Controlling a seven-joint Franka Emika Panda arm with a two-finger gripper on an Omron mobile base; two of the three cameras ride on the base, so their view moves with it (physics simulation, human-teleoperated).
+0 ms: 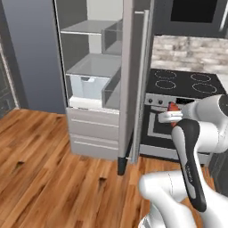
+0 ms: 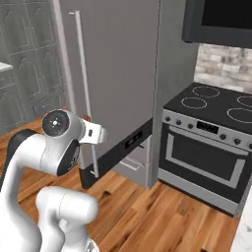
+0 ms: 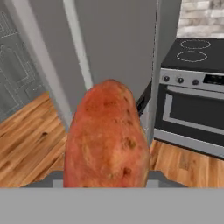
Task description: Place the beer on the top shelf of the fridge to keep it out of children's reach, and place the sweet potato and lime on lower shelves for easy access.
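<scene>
The white arm's two-finger end effector [image 1: 174, 111] sat at the right of the left base view, clenched on the orange-red, elongated sweet potato [image 3: 107, 138], whose red tip [image 1: 173, 107] poked out above the hand. In the hand view the tuber rose from the bottom centre, its mottled skin covering the middle of the frame.

The tall dark grey fridge [image 1: 95, 80] stood open in the upper centre of the left base view, its pale grey interior showing the top shelf [image 1: 84, 28], a flat grey plate with a pale front rim, near the upper edge. Below it lay a lower shelf [image 1: 95, 64] over a translucent bluish drawer [image 1: 89, 87], with grey drawers [image 1: 93, 129] at the bottom. The open grey door [image 2: 115, 74] with its long pale handle [image 2: 83, 83] crossed the upper left of the right base view.

A black-topped stove [image 2: 211, 106] with a dark oven window sat at the right of that view, above the wooden plank floor [image 1: 40, 164].
</scene>
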